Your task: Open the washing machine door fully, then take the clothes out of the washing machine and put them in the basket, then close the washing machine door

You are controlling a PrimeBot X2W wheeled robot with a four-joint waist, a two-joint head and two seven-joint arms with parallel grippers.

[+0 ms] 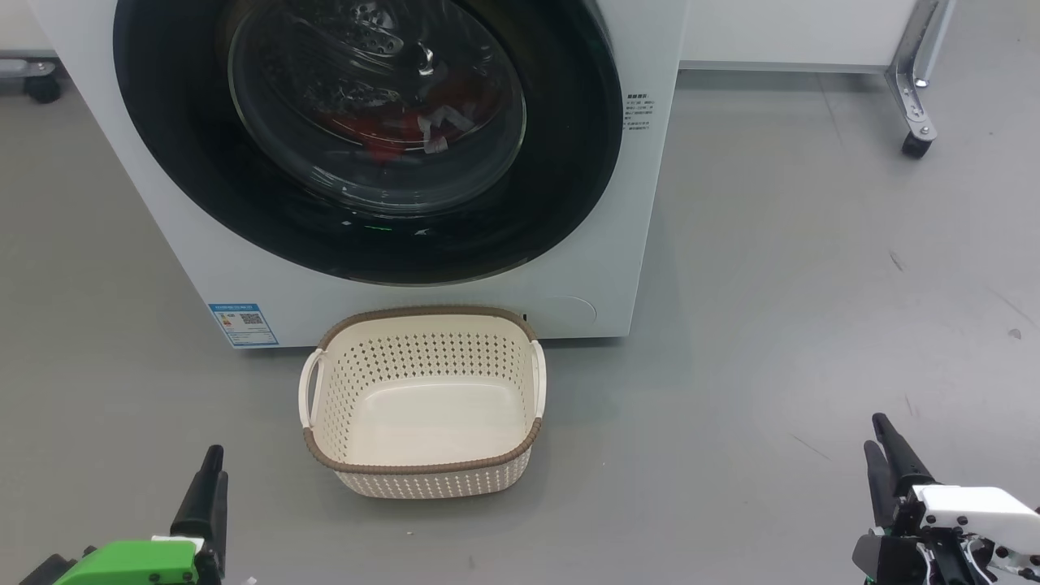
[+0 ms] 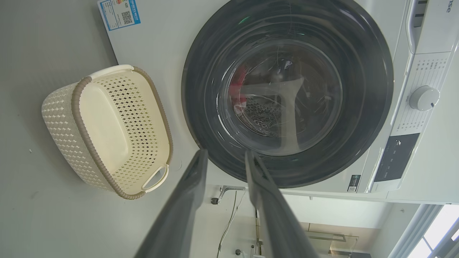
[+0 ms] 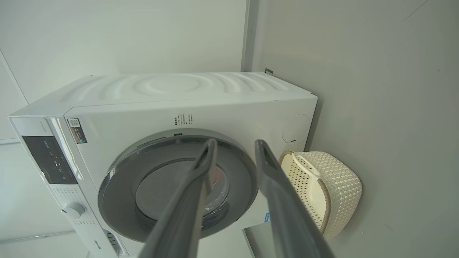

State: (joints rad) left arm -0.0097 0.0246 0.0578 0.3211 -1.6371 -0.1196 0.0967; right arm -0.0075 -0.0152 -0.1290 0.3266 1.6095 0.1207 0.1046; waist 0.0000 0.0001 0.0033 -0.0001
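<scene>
Washing machine [image 1: 650, 203] stood at the far side, its door [image 1: 203, 187] slightly ajar. Red clothes [image 1: 382, 134] with a white label lay inside the drum, seen through the glass bowl. Cream basket [image 1: 422, 469] sat on the grey floor [image 1: 772, 341], just in front of the machine and below the door. Left gripper [image 2: 226, 154] hung low at near left, fingers apart, holding nothing. Right gripper [image 3: 236, 142] hung at near right, fingers likewise apart. Both were well short of the door.

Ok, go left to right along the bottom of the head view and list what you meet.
left gripper → basket → right gripper
</scene>
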